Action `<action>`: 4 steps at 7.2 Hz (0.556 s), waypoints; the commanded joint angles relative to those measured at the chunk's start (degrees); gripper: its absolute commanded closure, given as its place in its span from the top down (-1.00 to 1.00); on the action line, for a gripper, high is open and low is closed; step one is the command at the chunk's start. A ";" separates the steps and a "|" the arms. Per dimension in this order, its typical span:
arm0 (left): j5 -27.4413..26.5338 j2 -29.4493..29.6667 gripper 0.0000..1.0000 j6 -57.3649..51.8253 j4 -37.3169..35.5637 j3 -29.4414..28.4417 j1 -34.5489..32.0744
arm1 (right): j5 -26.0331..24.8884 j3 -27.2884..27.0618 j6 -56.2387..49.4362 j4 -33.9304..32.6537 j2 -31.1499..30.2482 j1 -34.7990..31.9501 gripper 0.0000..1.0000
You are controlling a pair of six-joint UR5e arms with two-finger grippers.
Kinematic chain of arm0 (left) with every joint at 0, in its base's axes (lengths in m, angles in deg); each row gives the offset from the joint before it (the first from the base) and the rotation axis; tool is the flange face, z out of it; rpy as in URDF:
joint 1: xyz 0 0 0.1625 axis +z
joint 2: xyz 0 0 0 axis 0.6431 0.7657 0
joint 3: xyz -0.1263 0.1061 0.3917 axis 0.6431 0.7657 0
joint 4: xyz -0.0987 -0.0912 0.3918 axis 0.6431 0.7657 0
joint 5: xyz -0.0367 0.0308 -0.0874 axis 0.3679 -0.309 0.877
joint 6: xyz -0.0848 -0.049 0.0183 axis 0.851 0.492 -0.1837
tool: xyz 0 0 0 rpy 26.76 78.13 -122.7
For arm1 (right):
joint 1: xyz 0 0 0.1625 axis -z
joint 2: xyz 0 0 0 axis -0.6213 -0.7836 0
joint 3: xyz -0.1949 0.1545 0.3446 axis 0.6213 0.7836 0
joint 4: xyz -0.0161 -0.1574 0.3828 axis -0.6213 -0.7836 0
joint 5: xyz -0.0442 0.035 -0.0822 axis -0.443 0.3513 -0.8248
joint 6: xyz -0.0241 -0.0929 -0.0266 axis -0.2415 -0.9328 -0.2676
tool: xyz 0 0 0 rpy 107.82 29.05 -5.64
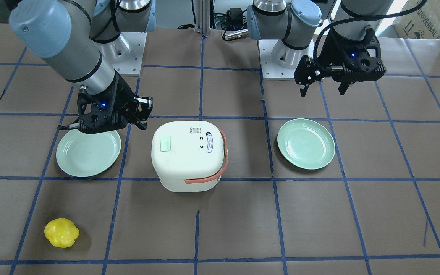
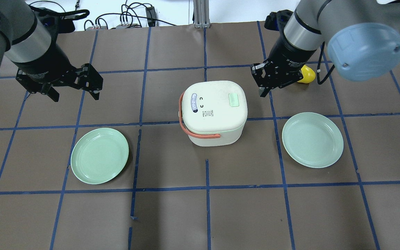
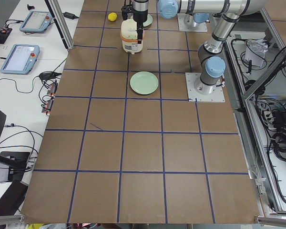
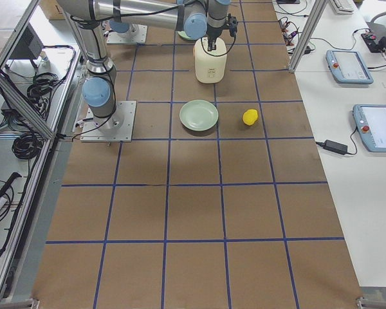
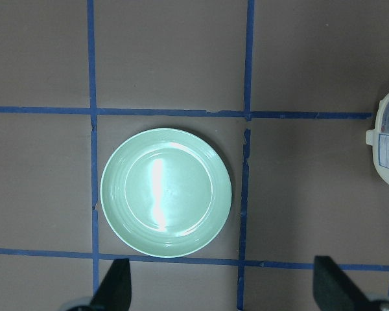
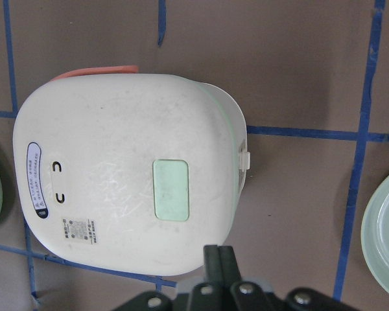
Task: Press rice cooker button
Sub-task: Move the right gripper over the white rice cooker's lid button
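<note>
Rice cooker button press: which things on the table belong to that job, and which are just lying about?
For the job:
rice cooker
green pad on its lid, likely the button
right gripper, shut, near the cooker

Lying about:
left plate
right plate
yellow fruit

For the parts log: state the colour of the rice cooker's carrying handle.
The handle is salmon-orange, clearest in the overhead exterior view.
</note>
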 commanded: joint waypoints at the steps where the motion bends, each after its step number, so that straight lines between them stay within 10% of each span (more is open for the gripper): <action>1: 0.00 -0.03 1.00 0.00 0.03 0.00 0.00 | 0.42 0.05 0.40 -3.54 2.96 -0.24 -0.90; 4: 0.00 0.06 1.00 -0.09 -0.06 0.00 0.00 | 3.85 -0.21 0.76 -4.25 3.42 -1.38 -0.90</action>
